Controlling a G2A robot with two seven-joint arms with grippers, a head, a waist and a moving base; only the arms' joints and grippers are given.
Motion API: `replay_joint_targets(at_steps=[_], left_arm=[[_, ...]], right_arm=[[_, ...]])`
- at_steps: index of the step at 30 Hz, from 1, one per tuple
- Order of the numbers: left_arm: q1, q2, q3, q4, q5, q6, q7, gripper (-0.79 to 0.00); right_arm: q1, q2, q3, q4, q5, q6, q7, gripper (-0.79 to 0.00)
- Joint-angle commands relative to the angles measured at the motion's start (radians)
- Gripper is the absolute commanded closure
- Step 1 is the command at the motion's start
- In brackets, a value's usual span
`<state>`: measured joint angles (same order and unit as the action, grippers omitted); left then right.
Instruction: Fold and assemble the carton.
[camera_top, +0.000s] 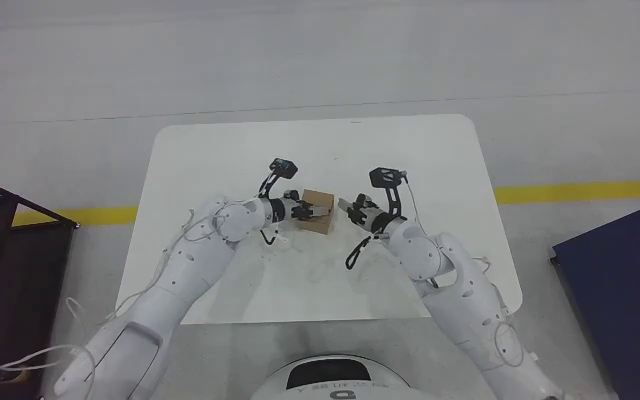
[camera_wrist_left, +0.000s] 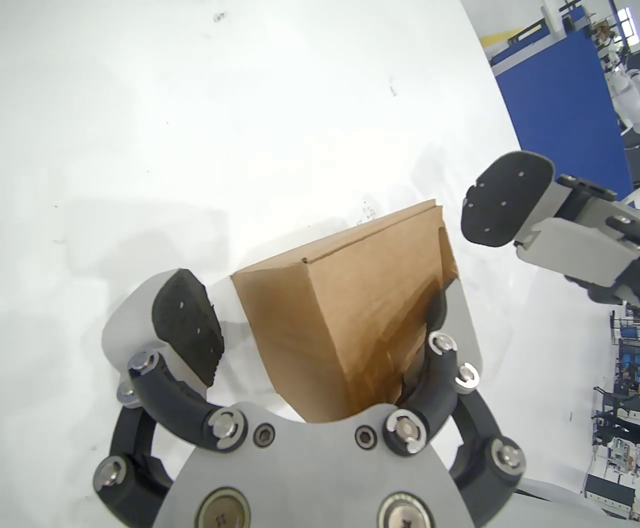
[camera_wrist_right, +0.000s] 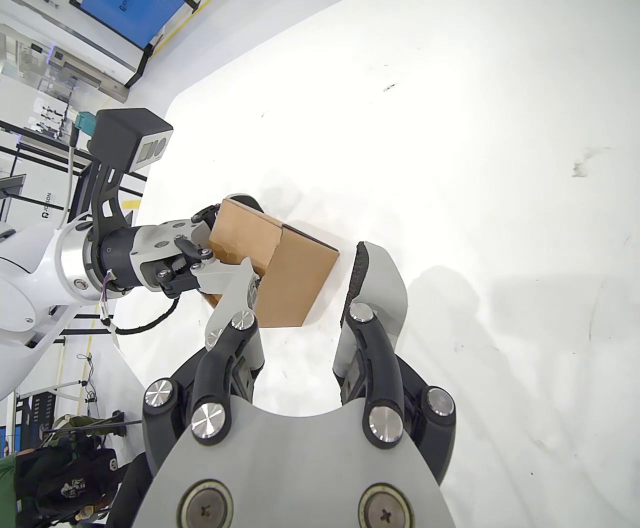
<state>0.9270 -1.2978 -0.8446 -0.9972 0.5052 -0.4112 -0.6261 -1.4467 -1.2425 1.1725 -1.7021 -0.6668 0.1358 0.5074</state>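
Observation:
The brown carton (camera_top: 318, 211) stands as a folded box at the middle of the white table (camera_top: 420, 170). My left gripper (camera_top: 299, 210) stands open around one end of it. In the left wrist view its fingers straddle the carton (camera_wrist_left: 360, 310), one finger (camera_wrist_left: 450, 320) against a side and the other pad (camera_wrist_left: 187, 325) by a corner. My right gripper (camera_top: 349, 208) stands open at the carton's other end. Its fingertips (camera_wrist_right: 362, 260) lie just short of the carton (camera_wrist_right: 295, 280) without touching it. A right finger pad (camera_wrist_left: 505, 200) hangs beside the carton's far edge.
Bare, scuffed tabletop lies all around the carton. A dark cart (camera_top: 25, 260) stands off the table on the left arm's side and a blue panel (camera_top: 600, 290) on the right arm's side. A yellow floor line (camera_top: 560, 191) runs past.

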Motion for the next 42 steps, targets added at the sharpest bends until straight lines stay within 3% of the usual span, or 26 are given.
replay_joint_targets(at_steps=[1, 10, 11, 13, 14, 18, 21, 26, 34, 42], left_arm=[[0.004, -0.001, -0.009, -0.007, -0.044, -0.02, -0.006, -0.785], [0.023, 0.013, -0.091, -0.056, -0.251, -0.082, -0.069, -0.785], [0.025, 0.016, -0.101, -0.062, -0.257, -0.084, -0.067, -0.785], [0.034, 0.027, -0.138, -0.081, -0.265, -0.089, -0.056, -0.785], [0.04, 0.034, -0.162, -0.095, -0.264, -0.093, -0.05, -0.785], [0.085, 0.074, -0.299, -0.184, -0.249, -0.098, -0.022, -0.785], [0.153, 0.109, -0.429, -0.3, -0.238, -0.091, -0.028, -0.785], [0.263, 0.141, -0.562, -0.449, -0.247, -0.07, -0.054, -0.785], [0.263, 0.141, -0.562, -0.449, -0.247, -0.07, -0.054, -0.785], [0.263, 0.141, -0.562, -0.449, -0.247, -0.07, -0.054, -0.785]], right_arm=[[-0.009, 0.001, 0.007, -0.01, -0.002, 0.001, -0.004, -0.391], [-0.068, 0.013, 0.055, -0.102, -0.023, -0.004, -0.008, -0.376], [-0.071, 0.013, 0.057, -0.111, -0.025, -0.008, -0.005, -0.345], [-0.076, 0.016, 0.056, -0.136, -0.038, -0.031, 0.01, -0.077], [-0.074, 0.018, 0.052, -0.145, -0.055, -0.043, 0.025, 0.0], [-0.017, 0.015, 0.003, -0.138, -0.114, -0.058, 0.083, 0.0], [0.077, 0.003, -0.063, -0.074, -0.14, -0.057, 0.118, 0.0], [0.188, -0.018, -0.158, 0.014, -0.165, -0.045, 0.141, 0.0], [0.282, -0.046, -0.241, 0.121, -0.19, 0.012, 0.161, 0.0], [0.287, -0.053, -0.255, 0.123, -0.231, 0.056, 0.171, 0.0]])
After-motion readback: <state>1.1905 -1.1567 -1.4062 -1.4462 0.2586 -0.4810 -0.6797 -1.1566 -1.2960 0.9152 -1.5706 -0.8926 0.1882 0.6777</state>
